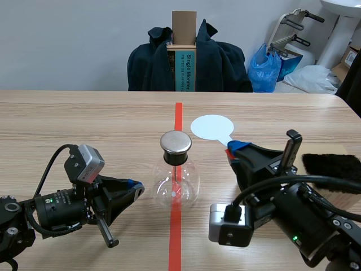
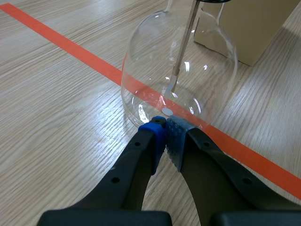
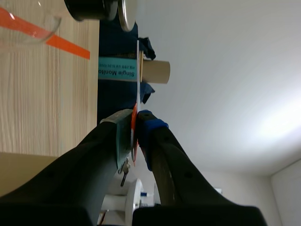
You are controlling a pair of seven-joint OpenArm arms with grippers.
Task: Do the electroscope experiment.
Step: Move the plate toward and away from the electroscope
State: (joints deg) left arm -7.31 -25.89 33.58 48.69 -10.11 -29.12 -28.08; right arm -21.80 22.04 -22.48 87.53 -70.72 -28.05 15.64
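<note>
The flask point(image 1: 176, 189) of the electroscope, a round vessel of clear glass closed by a metal cap point(image 1: 176, 142), is set upright on the orange-red tape line point(image 1: 178, 113) at the middle of the wooden table point(image 1: 84, 124). A thin rod point(image 2: 184, 42) is seen hanging from the cap down inside the flask. The left gripper point(image 2: 165, 126) is laid low just to the left of the flask, its jaws brought together with nothing between them, the pad tips almost against the glass wall. The right gripper point(image 1: 234, 148) is held to the right of the flask and a little beyond it, its jaws clamped on the stem of a paddle point(image 1: 211, 127), whose white round disc is spread beyond the flask; whether the disc rests on the table cannot be told. A black cloth point(image 1: 333, 169) is laid farther to the right of the flask, and a dark jacket point(image 1: 225, 62) is draped over a chair far behind it
</note>
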